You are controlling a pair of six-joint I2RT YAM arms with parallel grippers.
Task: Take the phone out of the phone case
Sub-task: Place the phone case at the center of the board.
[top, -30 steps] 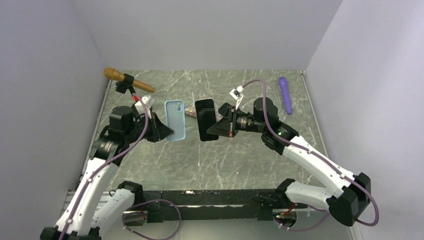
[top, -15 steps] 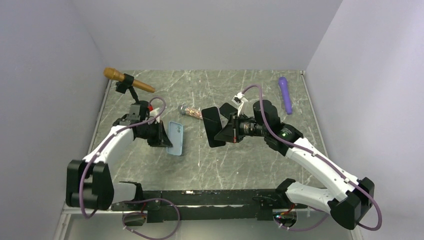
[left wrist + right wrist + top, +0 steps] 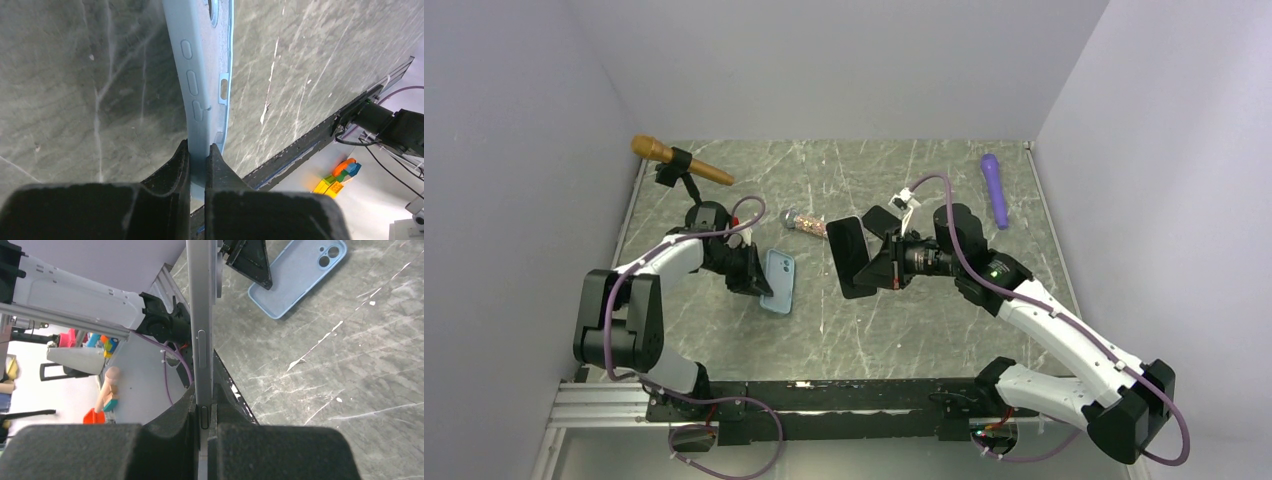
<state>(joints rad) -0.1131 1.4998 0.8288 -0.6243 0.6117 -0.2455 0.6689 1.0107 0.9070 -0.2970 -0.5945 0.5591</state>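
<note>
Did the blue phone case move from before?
Yes. The blue phone case, pinched in the left hand, moved toward the near edge of the table, farther from the gold microphone, which stayed put.

Left wrist view: the phone case (image 3: 200, 75) runs off the top edge with its camera cutout half cut. Its near end is buried between my left claw (image 3: 199, 157) pads. Past the bench (image 3: 75, 90), lower right, the coloured bits (image 3: 340, 176) are too small to name.

Right wrist view: the phone (image 3: 201, 300) is edge-on and runs off the top edge. I can't see its screen face, and its bottom end is hidden in my right claw (image 3: 204, 405). At lower left the clutter (image 3: 100, 395) is blurry.

Top view: the small tube (image 3: 806, 223) has contents too small to tell.
</note>
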